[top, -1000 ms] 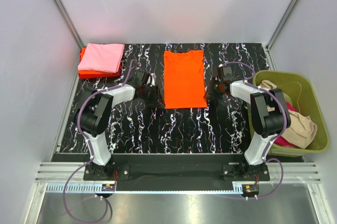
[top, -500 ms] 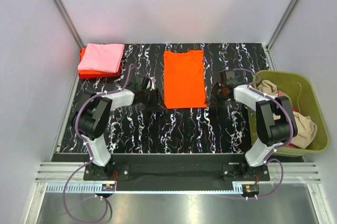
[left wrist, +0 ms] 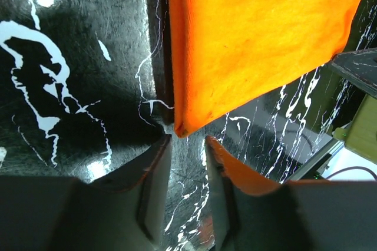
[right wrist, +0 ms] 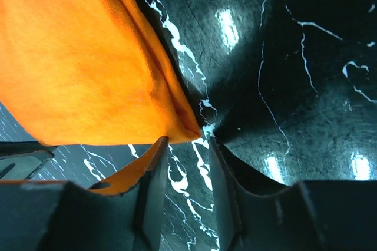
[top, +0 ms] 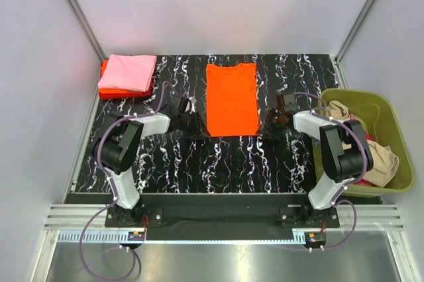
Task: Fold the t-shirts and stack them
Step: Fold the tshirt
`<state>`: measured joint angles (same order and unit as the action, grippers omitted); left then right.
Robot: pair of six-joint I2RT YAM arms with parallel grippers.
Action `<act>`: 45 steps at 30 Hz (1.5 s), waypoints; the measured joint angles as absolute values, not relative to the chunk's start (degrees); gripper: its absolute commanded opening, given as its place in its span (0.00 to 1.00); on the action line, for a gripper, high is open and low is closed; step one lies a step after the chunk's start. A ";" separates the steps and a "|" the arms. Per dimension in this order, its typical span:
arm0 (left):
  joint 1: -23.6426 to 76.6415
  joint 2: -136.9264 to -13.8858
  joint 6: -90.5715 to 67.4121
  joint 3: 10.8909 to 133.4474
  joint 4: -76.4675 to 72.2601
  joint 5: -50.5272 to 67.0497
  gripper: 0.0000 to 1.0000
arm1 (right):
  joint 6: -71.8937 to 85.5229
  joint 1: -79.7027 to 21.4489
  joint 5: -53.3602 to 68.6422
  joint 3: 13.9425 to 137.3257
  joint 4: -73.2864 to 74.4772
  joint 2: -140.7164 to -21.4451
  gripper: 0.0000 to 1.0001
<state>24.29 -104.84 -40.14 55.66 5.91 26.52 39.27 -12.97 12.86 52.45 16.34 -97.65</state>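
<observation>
A bright orange t-shirt (top: pixel 232 99) lies flat on the black marbled table, sides folded in to a long rectangle. My left gripper (top: pixel 201 132) is open at its near left corner; in the left wrist view that corner (left wrist: pixel 184 126) sits just beyond the gap between my fingers (left wrist: pixel 187 145). My right gripper (top: pixel 264 130) is open at the near right corner; in the right wrist view the corner (right wrist: pixel 191 132) lies just beyond the gap (right wrist: pixel 188 148). A folded pink t-shirt (top: pixel 128 72) rests on a folded red-orange t-shirt (top: pixel 109 90) at the back left.
An olive-green basket (top: pixel 396 140) at the right edge holds beige (top: pixel 381 159) and magenta cloth. Grey walls close in the table on three sides.
Both grippers have shifted only slightly at the shirt's near corners. The shirt has not moved.
</observation>
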 measured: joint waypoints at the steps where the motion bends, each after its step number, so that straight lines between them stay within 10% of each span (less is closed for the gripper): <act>1: 24.32 -104.92 -40.18 55.66 5.85 26.48 0.30 | 39.31 -12.97 12.95 52.40 16.05 -97.67 0.39; 7: 24.32 -105.38 -40.14 55.66 5.91 25.96 0.00 | 39.33 -12.95 13.26 52.18 14.02 -98.98 0.00; 38: 46.26 -67.53 -44.97 41.36 21.32 11.14 0.00 | 42.06 -15.97 14.41 32.69 37.15 -44.69 0.00; 45: 44.71 -72.58 -44.03 51.75 25.58 9.13 0.00 | 39.92 -16.10 12.67 41.45 40.91 -50.92 0.00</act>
